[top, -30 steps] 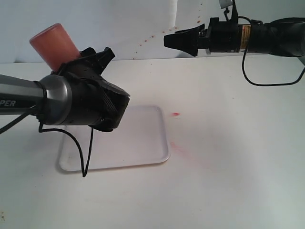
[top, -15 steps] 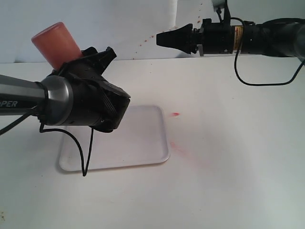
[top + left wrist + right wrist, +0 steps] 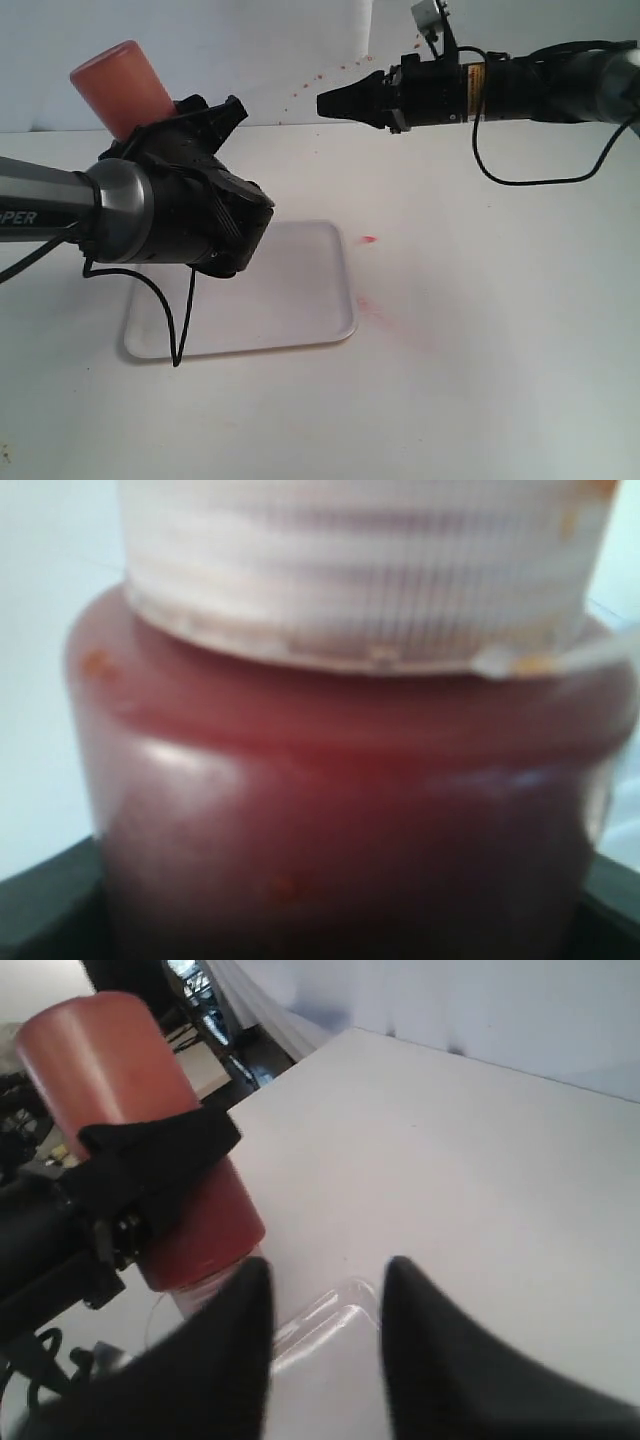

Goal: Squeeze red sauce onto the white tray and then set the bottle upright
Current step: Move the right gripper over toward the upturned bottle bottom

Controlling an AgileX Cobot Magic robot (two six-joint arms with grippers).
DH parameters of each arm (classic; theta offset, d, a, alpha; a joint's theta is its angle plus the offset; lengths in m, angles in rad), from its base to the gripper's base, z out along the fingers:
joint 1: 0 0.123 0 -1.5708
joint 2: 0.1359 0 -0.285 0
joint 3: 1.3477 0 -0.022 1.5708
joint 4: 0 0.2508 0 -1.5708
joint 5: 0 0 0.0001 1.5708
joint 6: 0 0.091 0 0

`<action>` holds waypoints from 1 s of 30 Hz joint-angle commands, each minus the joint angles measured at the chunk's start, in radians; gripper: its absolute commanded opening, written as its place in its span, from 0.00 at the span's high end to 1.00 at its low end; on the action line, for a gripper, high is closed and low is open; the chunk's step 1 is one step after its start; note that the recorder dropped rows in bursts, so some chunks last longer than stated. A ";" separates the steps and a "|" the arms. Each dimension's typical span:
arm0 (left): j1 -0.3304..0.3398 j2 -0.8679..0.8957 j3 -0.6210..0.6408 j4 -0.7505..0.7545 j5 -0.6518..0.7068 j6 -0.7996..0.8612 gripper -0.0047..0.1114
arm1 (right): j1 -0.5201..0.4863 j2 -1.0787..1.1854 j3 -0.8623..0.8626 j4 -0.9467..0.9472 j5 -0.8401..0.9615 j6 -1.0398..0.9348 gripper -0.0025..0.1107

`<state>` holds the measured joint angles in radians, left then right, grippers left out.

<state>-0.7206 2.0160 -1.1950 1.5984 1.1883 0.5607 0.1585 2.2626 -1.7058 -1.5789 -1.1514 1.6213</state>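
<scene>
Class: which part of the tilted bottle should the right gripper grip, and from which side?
Probably the bare base end of the bottle, poking up past the left gripper; its round wall suits jaws across it. The right gripper should come from its own side.

Exterior wide; both wrist views toward bottle [image 3: 120, 85]

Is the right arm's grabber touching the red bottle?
Apart. The exterior view shows a wide open gap between the right gripper and the bottle.
</scene>
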 commanded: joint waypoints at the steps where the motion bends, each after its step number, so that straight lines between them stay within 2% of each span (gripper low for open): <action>1: -0.006 -0.011 -0.002 0.051 0.033 -0.014 0.96 | 0.050 -0.018 -0.006 0.007 -0.070 -0.131 0.98; 6: -0.006 -0.011 -0.002 0.114 0.033 -0.051 0.96 | 0.052 -0.030 -0.006 0.144 -0.070 -0.070 0.98; 9: -0.006 -0.011 -0.002 0.139 0.033 -0.059 0.96 | 0.052 -0.043 -0.006 0.162 -0.070 -0.074 0.98; 17: -0.006 -0.011 -0.002 0.146 0.033 -0.061 0.96 | 0.115 -0.059 -0.006 0.260 -0.070 -0.166 0.98; 22: -0.006 -0.011 -0.002 0.146 0.033 -0.061 0.96 | 0.150 -0.065 -0.006 0.284 -0.070 -0.337 0.97; 24: -0.006 -0.011 -0.002 0.146 0.033 -0.061 0.96 | 0.167 -0.072 -0.006 0.243 -0.070 -0.339 0.89; 25: -0.006 -0.011 -0.002 0.146 0.033 -0.061 0.96 | 0.172 -0.078 -0.006 0.222 -0.070 -0.339 0.82; 27: -0.006 -0.011 -0.002 0.146 0.033 -0.061 0.96 | 0.183 -0.093 -0.006 0.191 -0.069 -0.351 0.64; 29: -0.006 -0.011 -0.002 0.146 0.033 -0.061 0.96 | 0.193 -0.112 -0.006 0.174 -0.017 -0.360 0.36; 30: -0.006 -0.011 -0.002 0.146 0.033 -0.061 0.96 | 0.199 -0.123 -0.006 0.174 0.023 -0.360 0.25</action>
<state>-0.7206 2.0160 -1.1950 1.6883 1.1817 0.5127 0.3453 2.1757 -1.7058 -1.3953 -1.1912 1.2781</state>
